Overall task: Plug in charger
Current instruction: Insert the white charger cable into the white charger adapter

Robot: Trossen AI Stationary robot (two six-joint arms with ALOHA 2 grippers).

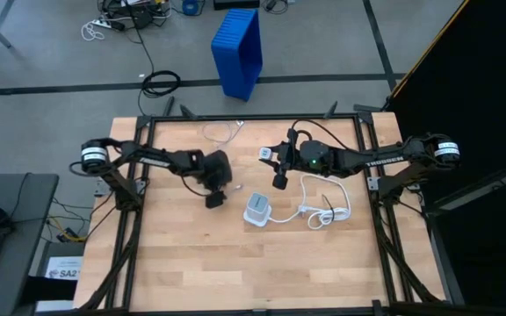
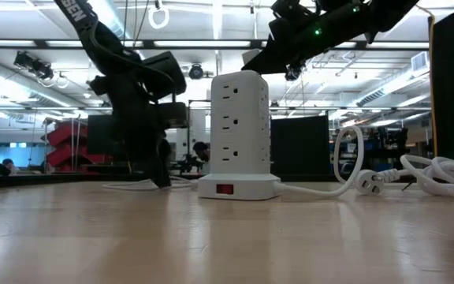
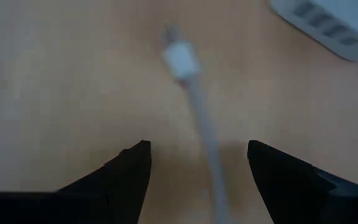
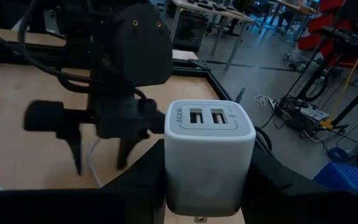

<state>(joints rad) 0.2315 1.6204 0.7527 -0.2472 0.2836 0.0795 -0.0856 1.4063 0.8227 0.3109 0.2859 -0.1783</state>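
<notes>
Right gripper [image 1: 268, 156] is pinching the charger [image 4: 209, 155], a white cube with two ports on its facing end, one finger against each side. Seen from above, the wooden table [image 1: 191, 263] carries a white power tower [image 1: 257, 209] near its centre. The held charger sits at 12 o'clock from the tower, and the low view shows it raised off the table, level with the tower's top. The tower's thick white cord [image 1: 328, 206] lies looped on the table at 3 o'clock from it. Left gripper [image 1: 215, 197] is at 9 o'clock from the tower, low over the table. Its fingers are spread, and a thin white cable [image 3: 194, 106] lies on the wood between them, untouched.
</notes>
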